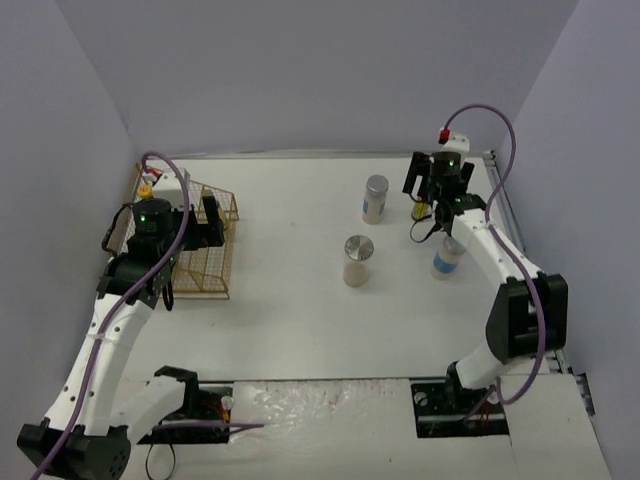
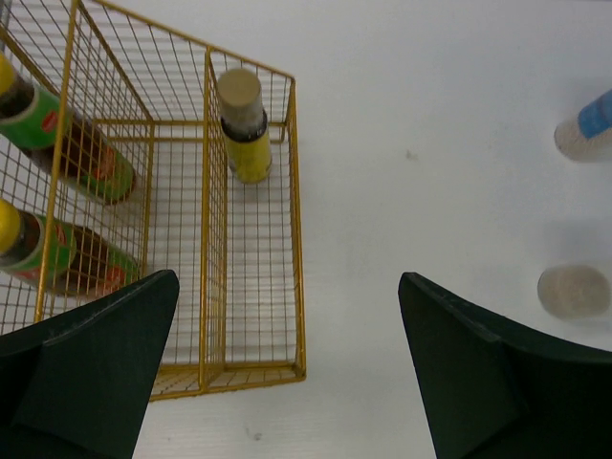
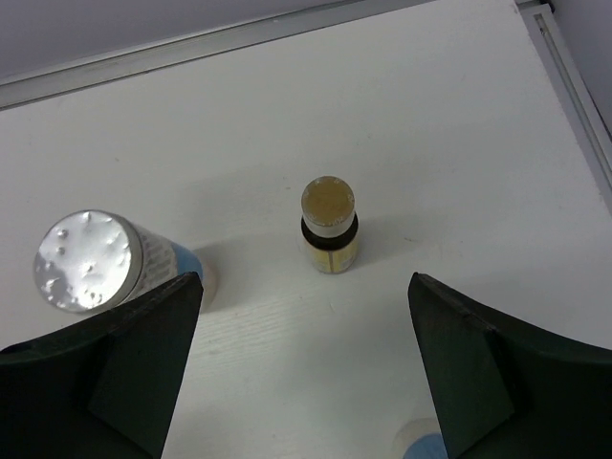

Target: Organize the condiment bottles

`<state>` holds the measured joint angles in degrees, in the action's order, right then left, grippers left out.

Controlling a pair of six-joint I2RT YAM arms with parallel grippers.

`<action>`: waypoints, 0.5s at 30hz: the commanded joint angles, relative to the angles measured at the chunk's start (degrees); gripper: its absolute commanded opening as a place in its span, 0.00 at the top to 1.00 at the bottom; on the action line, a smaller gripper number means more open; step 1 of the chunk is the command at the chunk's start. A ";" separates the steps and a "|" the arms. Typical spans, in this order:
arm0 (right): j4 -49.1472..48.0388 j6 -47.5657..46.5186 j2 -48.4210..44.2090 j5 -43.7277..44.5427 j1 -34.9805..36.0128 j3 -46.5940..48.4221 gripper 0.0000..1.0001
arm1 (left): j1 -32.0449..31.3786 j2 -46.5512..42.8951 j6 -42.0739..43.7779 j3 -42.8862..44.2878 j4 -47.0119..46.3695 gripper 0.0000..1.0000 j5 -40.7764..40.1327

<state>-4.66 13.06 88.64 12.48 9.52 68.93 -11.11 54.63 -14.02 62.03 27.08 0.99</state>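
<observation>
Inspection finds both of my hands empty. My left gripper (image 2: 289, 279) hangs with its jaws spread wide and nothing between them, above the near right corner of the gold wire rack (image 2: 297, 239). Ahead of this hand, in the rack's right compartment, the first slim bottle (image 2: 244, 124), dark with a yellow label, stands upright close to the far wall. Left of it, past a wire divider, the farther sauce bottle (image 2: 72, 139) and the nearer sauce bottle (image 2: 62, 256) sit side by side, yellow caps up; both stand upright. My right gripper (image 3: 306, 282) is likewise spread and holds nothing. The second slim bottle (image 3: 330, 225) stands upright on the table (image 1: 300, 330) just ahead of it, in line with the gap and touching neither finger. The first jar (image 3: 91, 260), silver-lidded, stands just beside my left finger (image 3: 143, 363). The second jar (image 1: 449, 255) stands behind this hand, beside the forearm. The third jar (image 1: 358, 260) stands between my two hands, well apart from each.
</observation>
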 commanded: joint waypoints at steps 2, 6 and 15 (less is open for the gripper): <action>-9.32 -2.27 5.68 -5.67 -3.48 3.48 0.22 | 0.44 -5.84 3.64 -5.93 -2.36 0.03 -0.46; -12.36 -4.06 9.63 -7.21 -4.82 3.53 0.29 | 0.87 -8.72 2.99 -8.69 -3.79 0.03 -1.32; -22.05 -9.01 12.61 -9.58 -5.65 -1.17 0.47 | 1.09 -10.42 2.33 -9.91 -3.17 0.03 -4.85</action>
<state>-17.01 7.61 101.25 4.88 4.21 68.61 -10.46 44.66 -11.99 51.18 27.37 -1.57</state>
